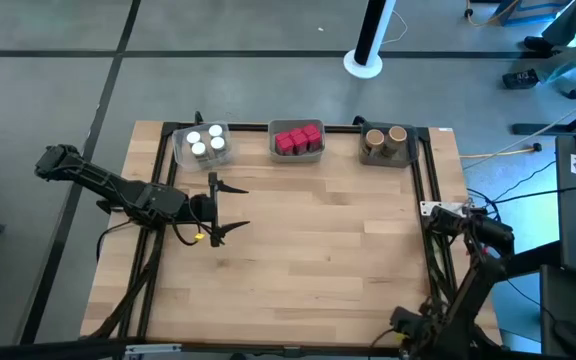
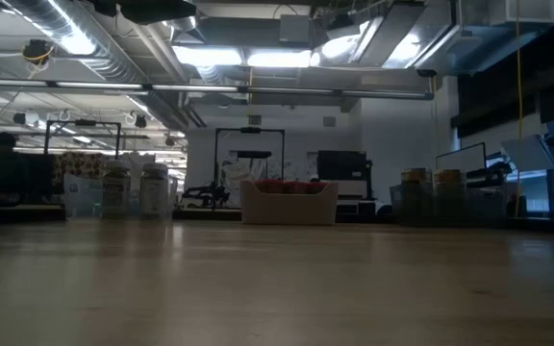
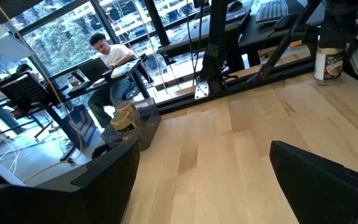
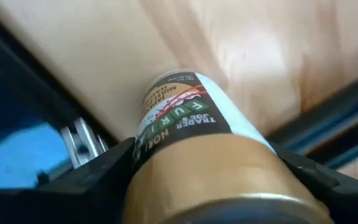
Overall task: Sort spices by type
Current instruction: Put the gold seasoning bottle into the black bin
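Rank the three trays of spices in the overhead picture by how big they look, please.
1. Tray of white-capped jars and tray of tan jars: too alike to separate.
2. Tray of red packets, slightly smallest.

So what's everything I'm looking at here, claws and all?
white-capped jars: four, white caps, in the clear tray at the table's far left
red packets: about six, red, in the middle tray at the far edge
tan-brown jars: two, tan lids, in the right tray at the far edge
held jar: one, tan lid, dark and white label, at the table's right edge
table: one, light wood, black frame
person: one, seated at a desk beyond the table
left claw: open, empty, over the table's left part
right claw: closed around the held jar
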You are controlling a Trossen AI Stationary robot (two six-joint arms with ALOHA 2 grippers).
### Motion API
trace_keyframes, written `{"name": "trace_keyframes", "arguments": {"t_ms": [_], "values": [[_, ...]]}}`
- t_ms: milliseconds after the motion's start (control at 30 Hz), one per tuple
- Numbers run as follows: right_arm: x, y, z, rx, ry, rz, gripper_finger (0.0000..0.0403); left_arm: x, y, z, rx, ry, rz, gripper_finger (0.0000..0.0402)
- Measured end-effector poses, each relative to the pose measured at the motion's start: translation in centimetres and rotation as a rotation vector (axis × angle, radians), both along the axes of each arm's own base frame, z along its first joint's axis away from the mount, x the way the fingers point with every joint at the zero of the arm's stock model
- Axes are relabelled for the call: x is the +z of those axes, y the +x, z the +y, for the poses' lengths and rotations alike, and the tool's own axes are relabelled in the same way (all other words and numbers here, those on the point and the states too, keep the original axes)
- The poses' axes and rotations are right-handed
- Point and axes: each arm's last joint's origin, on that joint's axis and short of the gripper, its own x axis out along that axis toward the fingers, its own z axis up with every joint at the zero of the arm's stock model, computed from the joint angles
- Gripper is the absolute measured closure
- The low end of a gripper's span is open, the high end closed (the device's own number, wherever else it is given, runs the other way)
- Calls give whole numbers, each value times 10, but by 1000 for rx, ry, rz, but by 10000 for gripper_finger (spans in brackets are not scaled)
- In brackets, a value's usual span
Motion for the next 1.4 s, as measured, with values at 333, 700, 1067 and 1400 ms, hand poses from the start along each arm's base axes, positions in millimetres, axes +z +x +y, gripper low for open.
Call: {"name": "trace_keyframes", "arguments": {"t_ms": [333, 700, 1067, 1400], "values": [[0, 43, -27, -30, -27, -13, 100, 0, 0, 0, 0, -2, 0, 54], [0, 95, -67, -107, -20, -28, 112, 0, 0, 0, 1, -5, -1, 54], [-1, 120, -88, -163, -20, -86, 94, 0, 0, 0, 1, -6, -1, 54], [-1, 121, -88, -157, -38, -119, 95, 0, 0, 0, 1, -6, -1, 54]]}}
